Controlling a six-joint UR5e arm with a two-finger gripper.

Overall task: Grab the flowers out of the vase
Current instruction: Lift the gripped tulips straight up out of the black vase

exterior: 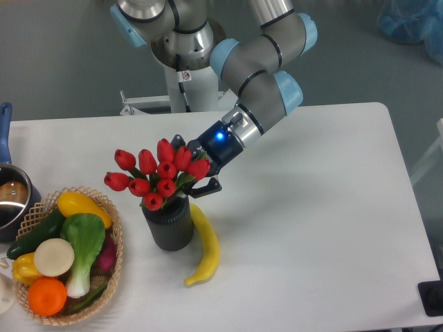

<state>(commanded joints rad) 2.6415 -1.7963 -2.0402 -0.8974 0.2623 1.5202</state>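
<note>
You have plenty of bare white tabletop [325, 207] to the right of the action, running out to its rounded right edge, while the left side is crowded: a woven basket [114, 277] of vegetables sits near the left front edge, and a dark pot [12, 200] is cut off by the left border. The ribbed dark vase [168, 225] stands just right of the basket, with a banana [205, 249] lying against its right side. The flowers [154, 176] lean up and left out of the vase mouth, red buds fanned over the basket side. Your pincer [196, 181] reaches in from the upper right, closed around the stems just right of the buds, above the vase rim.
</note>
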